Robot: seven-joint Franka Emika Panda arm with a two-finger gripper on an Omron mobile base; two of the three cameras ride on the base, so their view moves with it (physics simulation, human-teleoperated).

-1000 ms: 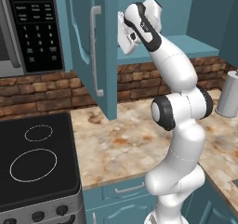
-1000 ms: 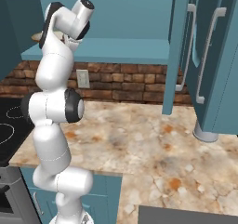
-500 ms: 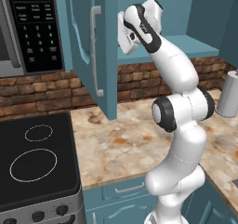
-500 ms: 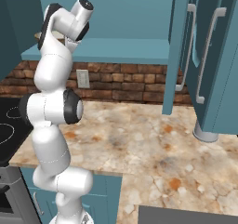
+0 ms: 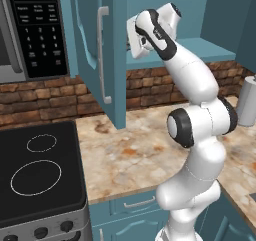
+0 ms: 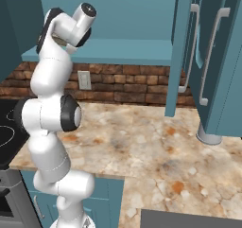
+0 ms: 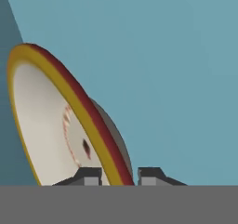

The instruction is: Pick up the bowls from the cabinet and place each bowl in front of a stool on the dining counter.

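Your arm rises from the base and bends at the elbow, its hand reaching up into the open teal cabinet [image 5: 95, 60], level with the shelf [image 6: 118, 49]. In the hand view the jaws [image 7: 120, 175] are clenched on the rim of 1 bowl [image 7: 51, 125], a finger tip on each side. That bowl is cream inside with a yellow and red rim. Below, the marble table [image 6: 156, 146] runs beside 1 black stove [image 5: 37, 175].
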